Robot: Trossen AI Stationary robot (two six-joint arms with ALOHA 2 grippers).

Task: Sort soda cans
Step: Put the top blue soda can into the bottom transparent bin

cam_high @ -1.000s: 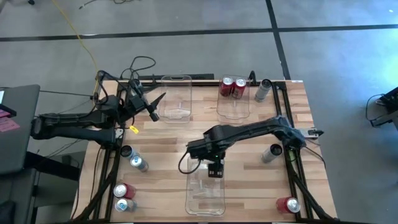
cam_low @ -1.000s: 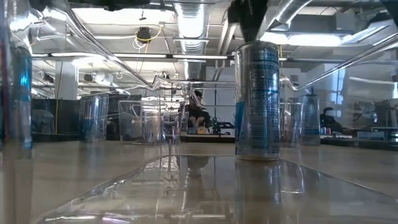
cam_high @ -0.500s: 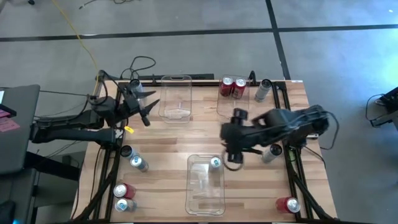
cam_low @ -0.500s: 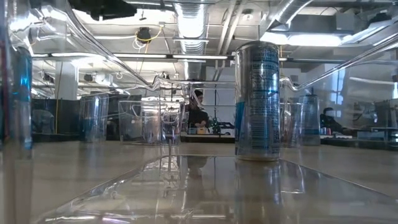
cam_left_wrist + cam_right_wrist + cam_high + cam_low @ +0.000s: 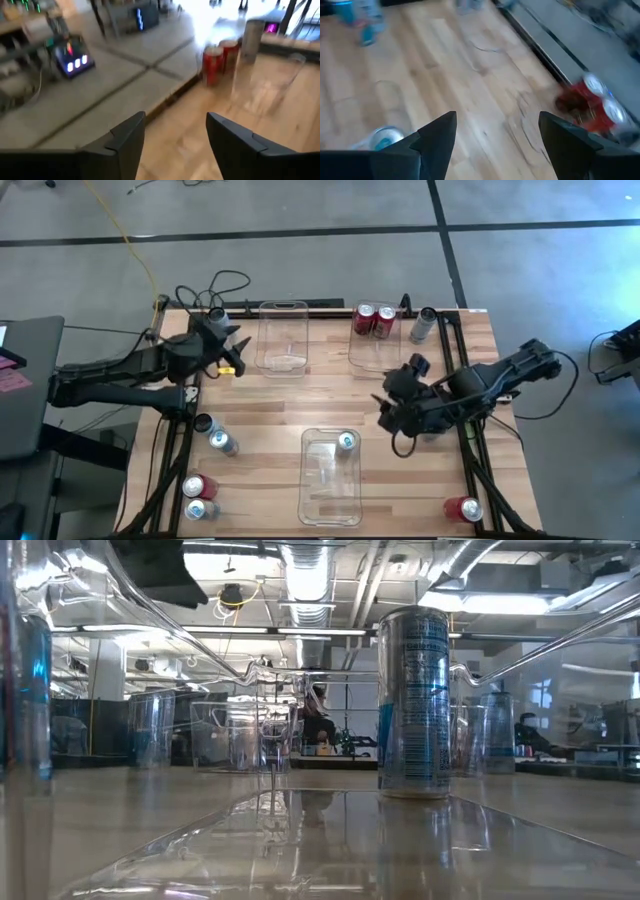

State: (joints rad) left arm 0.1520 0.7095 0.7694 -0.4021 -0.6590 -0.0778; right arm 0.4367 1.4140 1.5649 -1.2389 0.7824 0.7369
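A: What has changed?

B: A silver-blue can (image 5: 346, 442) has been left standing in the near bin (image 5: 330, 500), and the right gripper (image 5: 385, 412), fingers apart and empty, is now drawn off toward two o'clock.

A: And the left gripper (image 5: 232, 352)?

B: It is held near ten o'clock, fingers apart, nothing gripped. Loose cans (image 5: 222, 442) remain unsorted.

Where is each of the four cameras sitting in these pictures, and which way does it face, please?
High view: overhead, looking straight down at the table, both arms showing.
Low view: at table-top height inside the near clear bin, facing the silver-blue can; left gripper visible at the top left.
Left wrist view: past the open left gripper toward two red cans.
Right wrist view: past the open right gripper onto the wood.
Shared: the binned silver-blue can appears in high and low views.
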